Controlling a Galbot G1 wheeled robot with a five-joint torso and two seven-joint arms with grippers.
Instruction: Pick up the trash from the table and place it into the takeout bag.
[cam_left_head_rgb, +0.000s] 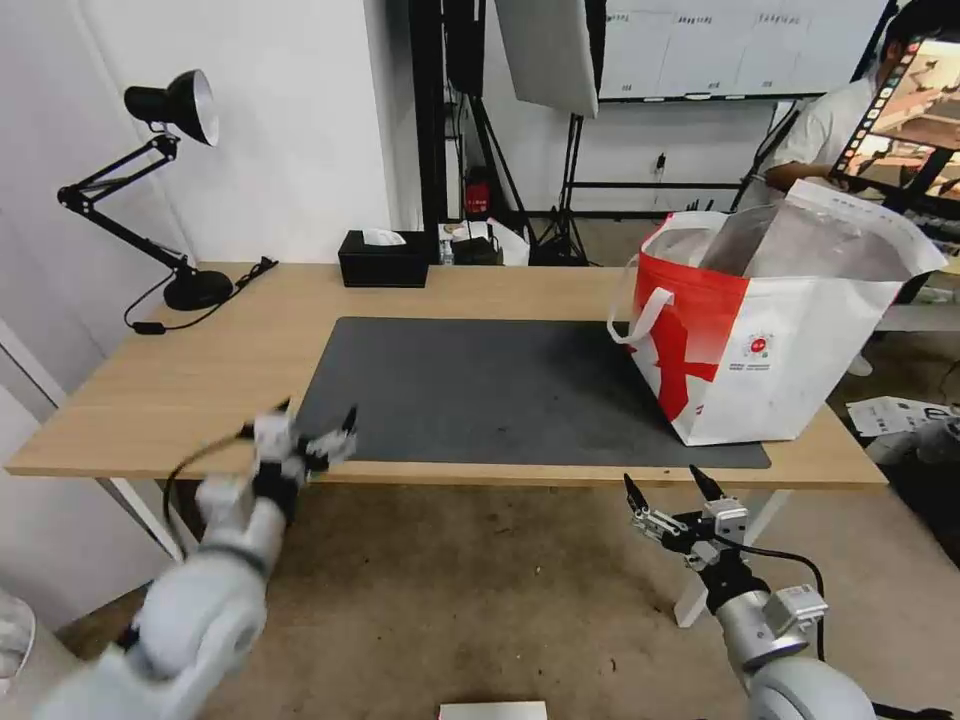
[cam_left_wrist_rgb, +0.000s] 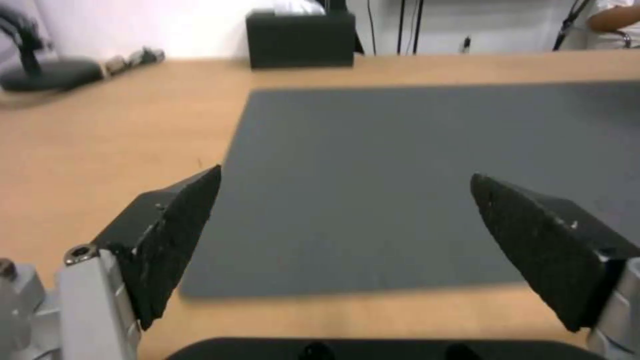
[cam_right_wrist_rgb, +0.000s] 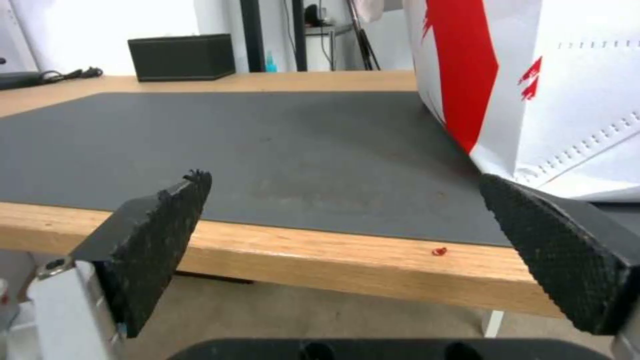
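Takeout bag stands at table right edge w/ mouth open; left gripper & right gripper spread, empty, near front edge.

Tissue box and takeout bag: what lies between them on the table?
Head view: bare wood and the far right corner of the grey mat lie between the tissue box and the takeout bag. No trash lies there.
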